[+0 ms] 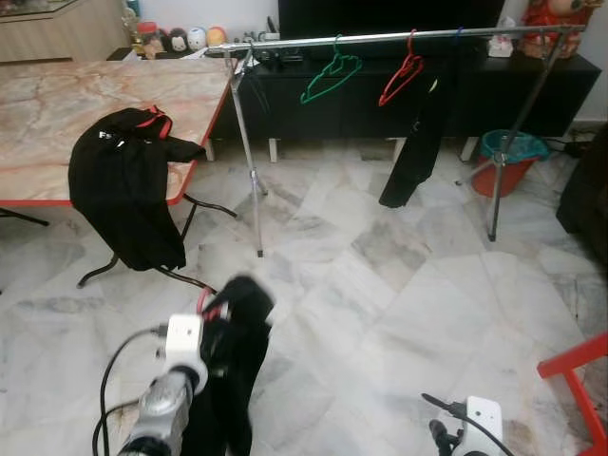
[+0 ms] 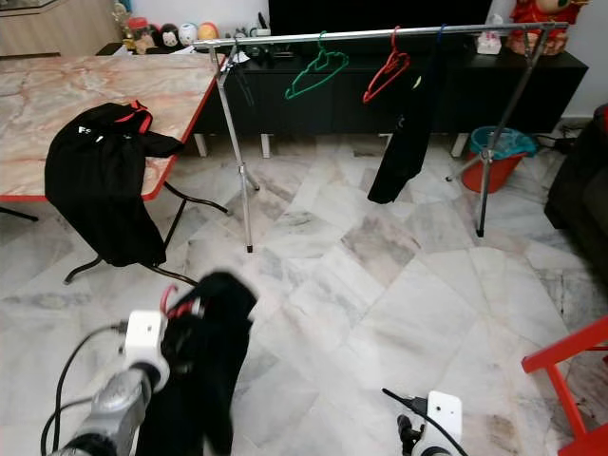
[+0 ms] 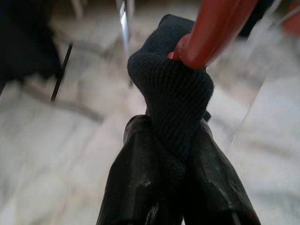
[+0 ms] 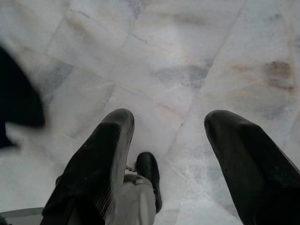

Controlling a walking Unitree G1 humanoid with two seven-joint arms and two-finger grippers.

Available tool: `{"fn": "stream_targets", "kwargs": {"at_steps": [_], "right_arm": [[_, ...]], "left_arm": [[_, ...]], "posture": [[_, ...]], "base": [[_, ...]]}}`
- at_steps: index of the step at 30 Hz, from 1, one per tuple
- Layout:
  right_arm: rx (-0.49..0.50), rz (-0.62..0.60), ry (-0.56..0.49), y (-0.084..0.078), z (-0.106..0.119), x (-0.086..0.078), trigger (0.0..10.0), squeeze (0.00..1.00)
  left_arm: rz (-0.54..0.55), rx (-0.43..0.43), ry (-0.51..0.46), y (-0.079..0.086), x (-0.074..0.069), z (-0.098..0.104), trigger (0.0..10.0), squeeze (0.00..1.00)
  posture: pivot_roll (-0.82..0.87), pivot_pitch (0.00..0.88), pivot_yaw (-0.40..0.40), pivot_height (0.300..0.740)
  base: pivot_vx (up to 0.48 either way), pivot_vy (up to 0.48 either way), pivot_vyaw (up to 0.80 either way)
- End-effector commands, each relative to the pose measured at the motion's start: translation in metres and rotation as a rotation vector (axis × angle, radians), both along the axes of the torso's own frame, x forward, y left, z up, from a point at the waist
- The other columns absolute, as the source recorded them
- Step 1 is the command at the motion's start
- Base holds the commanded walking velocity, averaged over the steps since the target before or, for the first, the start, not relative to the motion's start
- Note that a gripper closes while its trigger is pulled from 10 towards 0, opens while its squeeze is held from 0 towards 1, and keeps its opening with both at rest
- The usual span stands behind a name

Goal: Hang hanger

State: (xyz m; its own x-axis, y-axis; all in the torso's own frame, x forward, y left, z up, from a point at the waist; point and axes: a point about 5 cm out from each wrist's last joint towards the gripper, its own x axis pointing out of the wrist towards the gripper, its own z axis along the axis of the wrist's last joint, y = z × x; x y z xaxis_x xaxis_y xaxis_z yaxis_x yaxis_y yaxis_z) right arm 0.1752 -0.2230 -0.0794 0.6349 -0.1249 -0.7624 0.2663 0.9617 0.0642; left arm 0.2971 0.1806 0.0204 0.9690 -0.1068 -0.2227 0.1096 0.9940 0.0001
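My left gripper (image 3: 171,133) is shut on a fold of black garment (image 3: 171,93) draped over a red hanger (image 3: 213,28). In the eye views the garment (image 1: 237,366) hangs from this gripper (image 1: 217,318) low over the floor, with a bit of the red hanger (image 1: 211,306) showing at its top. The metal clothes rail (image 1: 380,38) stands well ahead, carrying a green hanger (image 1: 331,76), a red hanger (image 1: 404,74) and a hung black garment (image 1: 418,142). My right gripper (image 4: 168,140) is open above bare floor, down at the lower right.
A marble-topped table (image 1: 57,104) on the left has another black garment (image 1: 123,190) draped over its edge. A teal-lined red bucket (image 1: 508,161) sits by the rail's right leg. A red frame (image 1: 579,380) juts in at the right. A dark TV cabinet (image 1: 342,100) lies behind the rail.
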Motion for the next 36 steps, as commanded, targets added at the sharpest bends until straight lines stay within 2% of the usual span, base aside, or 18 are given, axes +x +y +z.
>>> {"fn": "stream_targets", "kwargs": {"at_steps": [1,9,16,21,28,30,32,36], "right_arm": [[-0.008,0.001,0.023,0.005,-0.005,-0.01,10.0,0.0],[-0.015,-0.017,0.036,0.01,-0.01,-0.019,10.0,0.0],[-0.032,-0.07,0.039,0.012,-0.011,-0.021,10.0,0.0],[-0.028,-0.07,0.042,0.031,-0.013,-0.018,10.0,0.0],[-0.014,-0.098,0.051,0.045,-0.013,-0.015,10.0,0.0],[-0.019,-0.1,0.052,0.04,-0.013,-0.017,10.0,0.0],[-0.035,-0.102,0.05,0.029,-0.013,-0.02,10.0,0.0],[-0.039,-0.099,0.048,0.027,-0.013,-0.02,10.0,0.0]], "left_arm": [[-0.06,0.014,-0.138,-0.011,0.016,0.025,10.0,0.0],[-0.117,-0.006,-0.225,-0.03,0.026,0.044,10.0,0.0],[-0.098,-0.011,-0.268,-0.028,0.026,0.052,10.0,0.0],[-0.107,-0.011,-0.279,-0.03,0.029,0.056,10.0,0.0],[-0.118,-0.007,-0.28,-0.032,0.03,0.059,10.0,0.0],[-0.12,-0.006,-0.279,-0.032,0.03,0.059,10.0,0.0],[-0.122,-0.007,-0.275,-0.033,0.031,0.059,10.0,0.0],[-0.13,-0.006,-0.272,-0.034,0.031,0.059,10.0,0.0]], "posture": [[-0.23,0.003,0.029,0.74],[-0.23,0.007,0.033,0.74],[-0.23,0.01,0.035,0.74],[-0.23,0.01,0.038,0.74],[-0.23,0.013,0.042,0.74],[-0.23,0.011,0.043,0.74],[-0.23,0.011,0.042,0.74],[-0.23,0.014,0.043,0.74]], "base": [[0.0,0.0,0.0],[0.0,0.0,0.0],[0.07,0.0,0.0],[0.282,0.0,0.0],[0.298,0.0,-0.21],[0.304,0.0,-0.74],[0.306,0.0,-0.36],[0.31,0.0,0.0]]}}
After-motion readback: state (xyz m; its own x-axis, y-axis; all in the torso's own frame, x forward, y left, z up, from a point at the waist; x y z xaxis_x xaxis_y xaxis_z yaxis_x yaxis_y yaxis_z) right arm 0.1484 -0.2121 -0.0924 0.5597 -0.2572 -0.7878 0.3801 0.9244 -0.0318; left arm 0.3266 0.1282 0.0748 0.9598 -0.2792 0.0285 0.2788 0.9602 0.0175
